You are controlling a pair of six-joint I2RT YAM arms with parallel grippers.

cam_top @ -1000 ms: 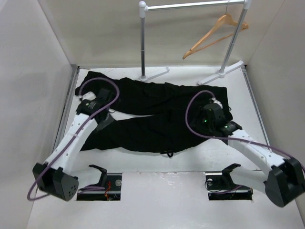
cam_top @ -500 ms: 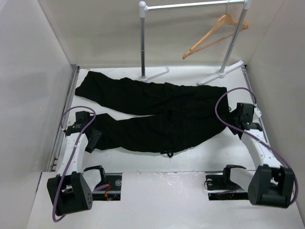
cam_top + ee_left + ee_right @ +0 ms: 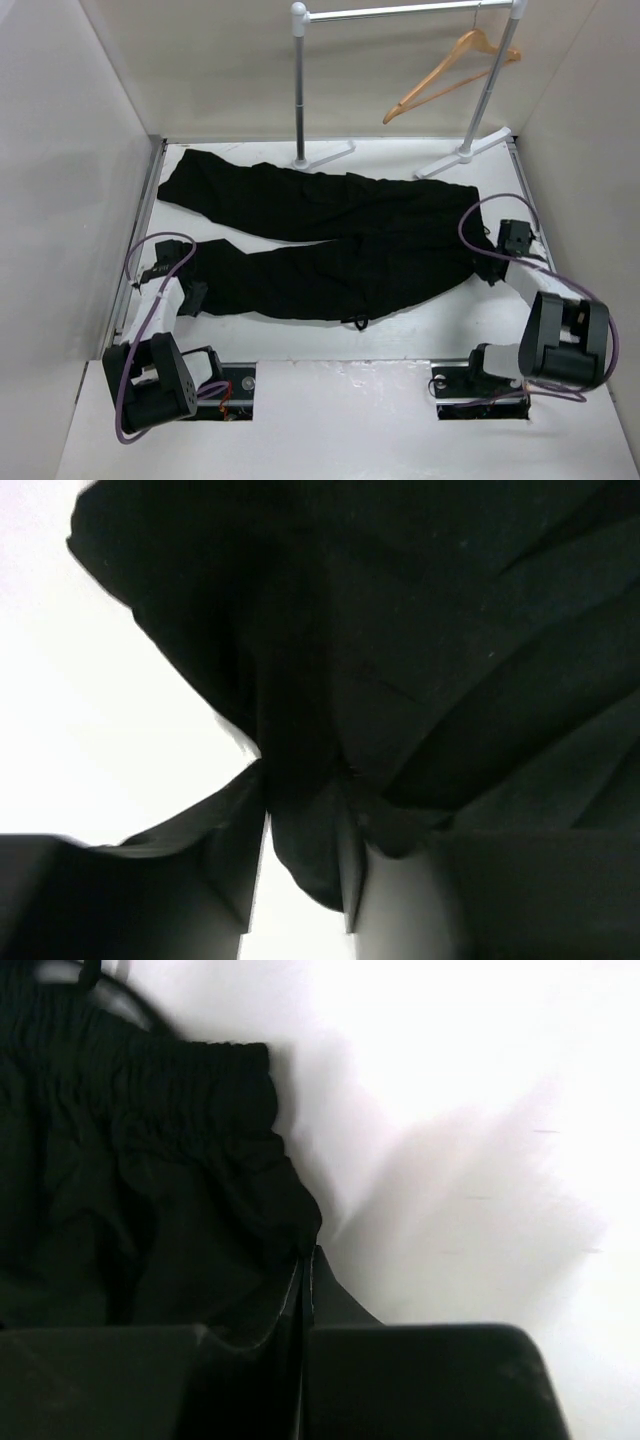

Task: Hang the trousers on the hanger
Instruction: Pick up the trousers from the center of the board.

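Observation:
The black trousers (image 3: 330, 240) lie spread flat across the white table, legs to the left and waistband to the right. The tan wooden hanger (image 3: 452, 72) hangs on the rack at the back right, far from both grippers. My left gripper (image 3: 192, 297) is at the cuff end of the near leg. In the left wrist view my left gripper (image 3: 305, 880) is closing on a fold of the trousers (image 3: 420, 630) between its fingers. My right gripper (image 3: 490, 270) is at the waistband's right edge. In the right wrist view my right gripper (image 3: 308, 1260) is pinched shut on the edge of the trousers (image 3: 150, 1180).
The silver-and-white clothes rack (image 3: 400, 12) stands at the back, its feet (image 3: 325, 155) on the table just behind the trousers. White walls close in the left, right and back sides. Bare table (image 3: 420, 320) lies between the trousers and the arm bases.
The right arm has moved outward to the right end of the trousers, and the left arm has drawn back slightly towards its base. The trousers now lie stretched flatter, and the near leg's cuff has shifted slightly.

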